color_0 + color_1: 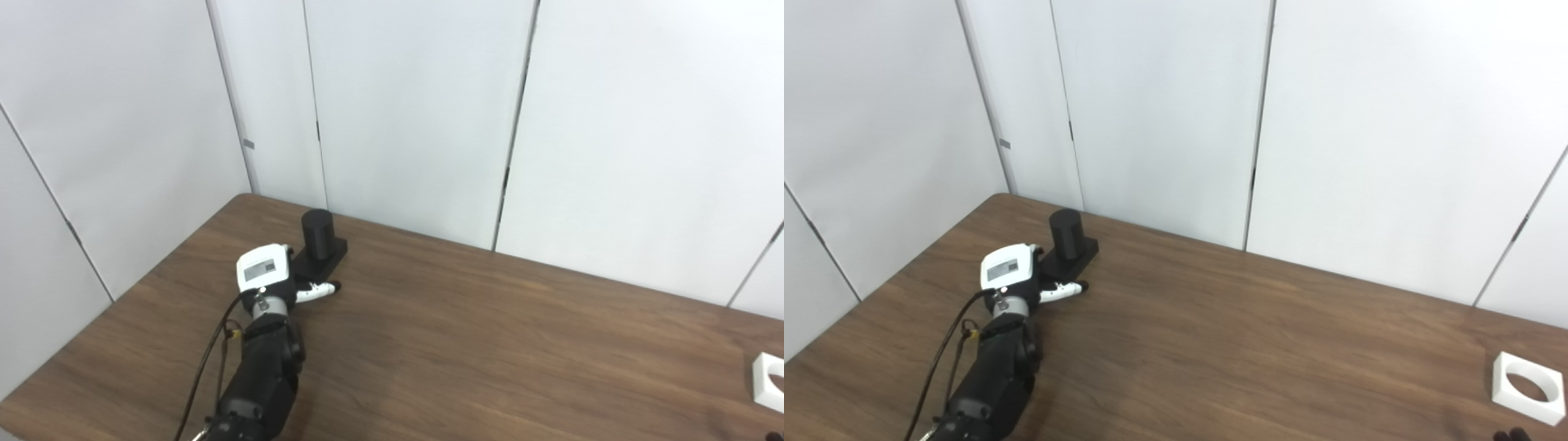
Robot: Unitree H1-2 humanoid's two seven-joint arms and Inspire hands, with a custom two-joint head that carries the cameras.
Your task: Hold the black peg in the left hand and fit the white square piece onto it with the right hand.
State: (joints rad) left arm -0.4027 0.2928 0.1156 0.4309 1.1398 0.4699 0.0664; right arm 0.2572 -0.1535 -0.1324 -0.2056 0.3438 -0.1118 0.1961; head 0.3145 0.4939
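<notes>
Surface (1249, 343): brown wood-grain top, set into a corner of white panel walls (1164, 116).
Black peg (1066, 232): upright cylinder on a flat black base, standing near the far left corner of the surface.
Left hand (1013, 274): white-backed, at the near side of the peg's base; one white finger (1062, 291) with a dark tip juts right, low over the surface; whether it grips the base cannot be told.
Left arm (992, 373): black, rising from the bottom edge, cable trailing beside it.
White square piece (1528, 387): flat on the surface by the right edge, round hole facing up, well apart from the peg.
Right hand (1511, 436): only dark tips at the bottom edge; its state cannot be told.
</notes>
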